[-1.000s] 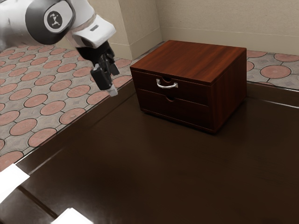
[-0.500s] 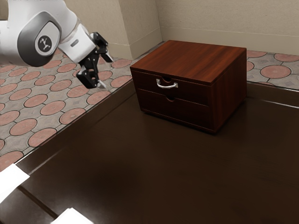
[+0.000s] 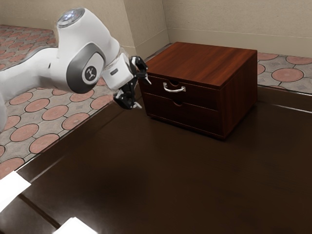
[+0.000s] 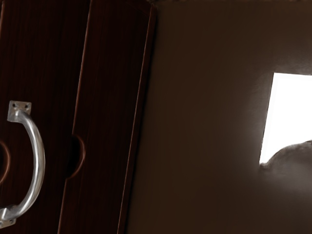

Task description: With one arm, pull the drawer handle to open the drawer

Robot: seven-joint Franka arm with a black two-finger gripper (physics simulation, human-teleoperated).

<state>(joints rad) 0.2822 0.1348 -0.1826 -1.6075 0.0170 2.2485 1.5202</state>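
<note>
A dark brown table (image 3: 161, 185) takes up most of the scene. Two white sheets lie at its near corner toward the exterior view's left: one (image 3: 9, 189) at the edge and another (image 3: 73, 227) nearer still. In the wrist view a white sheet (image 4: 288, 117) shows bright against the dark tabletop (image 4: 204, 122), with a blurred grey shape over its lower corner that I cannot identify. Beyond the table, a floor (image 3: 34, 132) of round reddish tiles runs to a beige wall (image 3: 219, 17).

The white arm (image 3: 80, 63) comes in from the exterior view's left, above the table's far edge. Its black gripper (image 3: 132, 96) hangs just beside the front left corner of the cabinet (image 3: 204, 61). It is apart from the handle (image 3: 174, 88), which lies further toward the exterior view's right. Whether the gripper is spread or pressed together cannot be told here.

The cabinet is reddish-brown wood and stands on the far part of the table. It has two drawers, one above the other. The upper drawer (image 3: 201, 95) carries the curved silver handle, fixed by a small plate at each end, over a rounded notch. Its front sits flush with the cabinet, so it is shut. The lower drawer (image 3: 185, 113) has only a notch at its top edge. In the wrist view the handle (image 4: 38, 156) arcs across the upper drawer's dark grain.
</note>
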